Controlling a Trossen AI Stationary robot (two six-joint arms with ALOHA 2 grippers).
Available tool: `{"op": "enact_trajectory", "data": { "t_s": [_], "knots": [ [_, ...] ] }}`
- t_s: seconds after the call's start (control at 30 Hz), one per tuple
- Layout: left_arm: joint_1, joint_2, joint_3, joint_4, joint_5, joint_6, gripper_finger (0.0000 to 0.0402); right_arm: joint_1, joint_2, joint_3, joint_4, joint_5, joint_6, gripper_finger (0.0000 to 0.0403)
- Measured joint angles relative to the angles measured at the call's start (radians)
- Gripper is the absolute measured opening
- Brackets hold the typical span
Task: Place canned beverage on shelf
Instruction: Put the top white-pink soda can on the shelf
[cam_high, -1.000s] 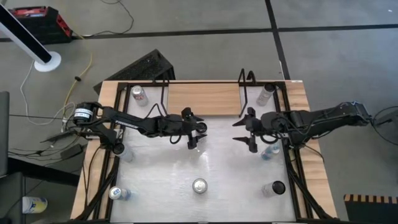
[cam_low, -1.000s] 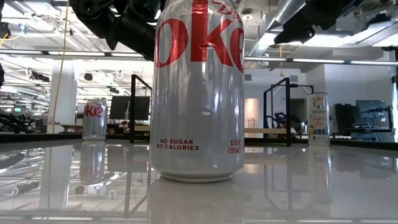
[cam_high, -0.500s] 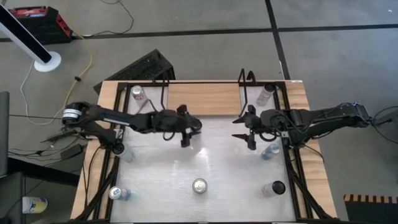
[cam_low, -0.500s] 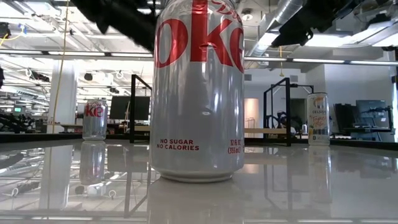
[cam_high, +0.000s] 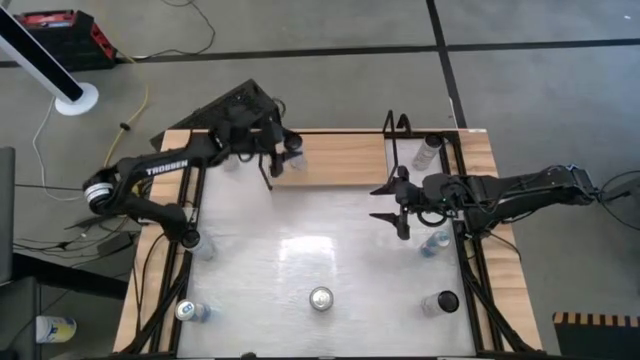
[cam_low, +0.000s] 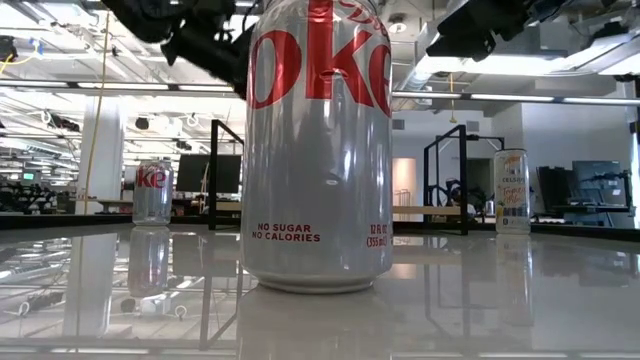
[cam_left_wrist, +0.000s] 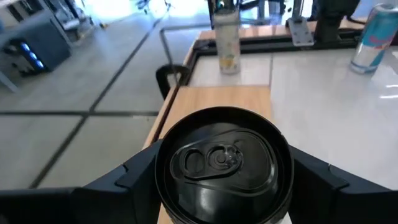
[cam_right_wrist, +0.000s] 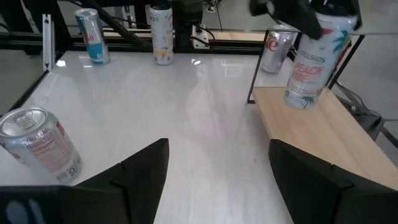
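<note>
Left side first: the left gripper (cam_high: 277, 158) reached over the left end of the shelf (cam_high: 340, 160), fingers closed on either side of the can (cam_left_wrist: 221, 163). In the left wrist view we saw its dark lid sit square between both fingers. From the right wrist view, the can looked upright, its base at or just above the light-wood board near the black wire frame. We could not tell whether it was actually touching.

We judged the step to be setting the can down. To do it well, keep the can vertical, lower it until the base sits flat on the wood, and stay clear of the board's front edge and the frame upright. Open the fingers only then, wide enough to clear both sides, and lift straight up so a finger does not drag the can over. The risk we saw was releasing while it hangs or leans.

Middle: a silver can (cam_high: 320, 298) stood at the table's near edge, well apart.

Right: the right gripper (cam_high: 398, 210) hovered over the white tabletop (cam_high: 300, 255) by the shelf's right end, fingers spread, holding nothing.
</note>
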Motion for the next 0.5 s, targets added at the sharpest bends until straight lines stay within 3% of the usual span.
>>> {"op": "enact_trajectory", "data": {
  "t_s": [0.13,0.5],
  "knots": [
    [0.057,0.023,0.0,-0.001,0.072,0.001,0.0235,-0.008,0.0,0.0,0.004,0.0,-0.01,0.0302],
    [0.064,0.123,0.0,0.027,0.086,0.038,0.0235,-0.045,0.0,0.0,0.006,-0.001,-0.01,0.0302]
  ]
}}
